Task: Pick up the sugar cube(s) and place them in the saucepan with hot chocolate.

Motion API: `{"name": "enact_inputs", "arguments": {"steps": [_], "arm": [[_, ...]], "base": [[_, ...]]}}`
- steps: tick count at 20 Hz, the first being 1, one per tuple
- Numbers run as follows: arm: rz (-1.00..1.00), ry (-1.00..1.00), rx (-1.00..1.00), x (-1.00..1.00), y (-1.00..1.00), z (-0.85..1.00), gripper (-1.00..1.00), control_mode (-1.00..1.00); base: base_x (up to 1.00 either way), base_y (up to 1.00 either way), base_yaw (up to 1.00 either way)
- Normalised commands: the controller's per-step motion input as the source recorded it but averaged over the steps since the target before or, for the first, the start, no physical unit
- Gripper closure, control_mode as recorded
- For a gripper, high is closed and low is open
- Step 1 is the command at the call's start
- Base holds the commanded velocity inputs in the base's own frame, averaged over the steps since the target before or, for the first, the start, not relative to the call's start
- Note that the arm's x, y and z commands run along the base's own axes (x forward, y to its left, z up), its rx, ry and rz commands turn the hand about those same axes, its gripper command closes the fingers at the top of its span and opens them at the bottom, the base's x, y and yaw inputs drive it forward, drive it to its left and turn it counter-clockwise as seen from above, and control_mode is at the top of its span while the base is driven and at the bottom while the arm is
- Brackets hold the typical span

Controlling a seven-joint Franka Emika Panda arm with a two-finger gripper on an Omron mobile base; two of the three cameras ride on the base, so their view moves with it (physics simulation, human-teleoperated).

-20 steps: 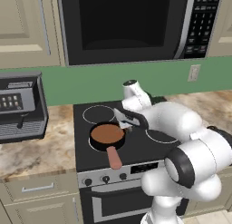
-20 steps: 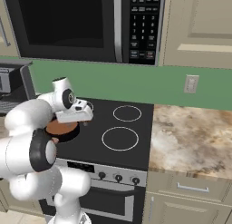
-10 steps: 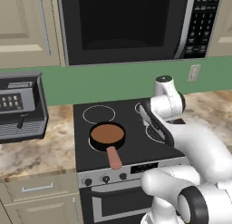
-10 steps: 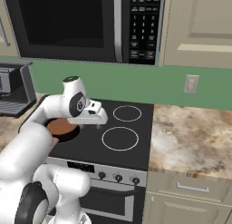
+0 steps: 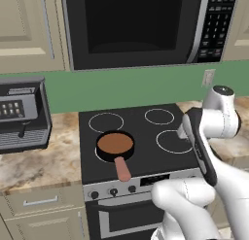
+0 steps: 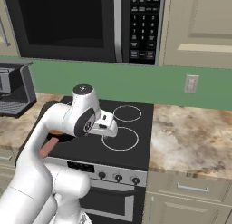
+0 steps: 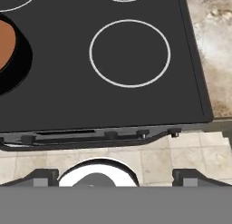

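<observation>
Saucepan with brown liquid sits on the front-left burner of the stove, pink handle pointing over the front edge. Gripper hangs above the front-right burner, jaws spread wide, grasping nothing.

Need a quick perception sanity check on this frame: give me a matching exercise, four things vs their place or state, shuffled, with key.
Things:
1. saucepan
2. gripper
3. microwave
4. coffee machine

Places or states:
A. mounted above the stove
B. on the counter left of the stove
C. on the front left burner, brown liquid inside
D. open, holding nothing

Pairs: 1-C, 2-D, 3-A, 4-B
</observation>
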Motion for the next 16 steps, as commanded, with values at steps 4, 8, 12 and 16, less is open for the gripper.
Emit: {"name": "enact_inputs", "arguments": {"steps": [4, 8, 12, 16], "arm": [[0.05, 0.02, 0.04, -0.35, 0.0, 0.08, -1.0, -1.0], [0.03, 0.03, 0.0, -0.2, 0.03, 0.08, -1.0, -1.0], [0.0, 0.0, -0.04, -0.34, 0.0, 0.03, -1.0, -1.0], [0.0, -0.06, -0.1, -0.63, 0.08, 0.0, -1.0, -1.0]], "base": [[0.0, 0.0, 0.0], [0.0, 0.0, 0.0], [0.0, 0.0, 0.0], [0.0, 0.0, 0.0]]}}
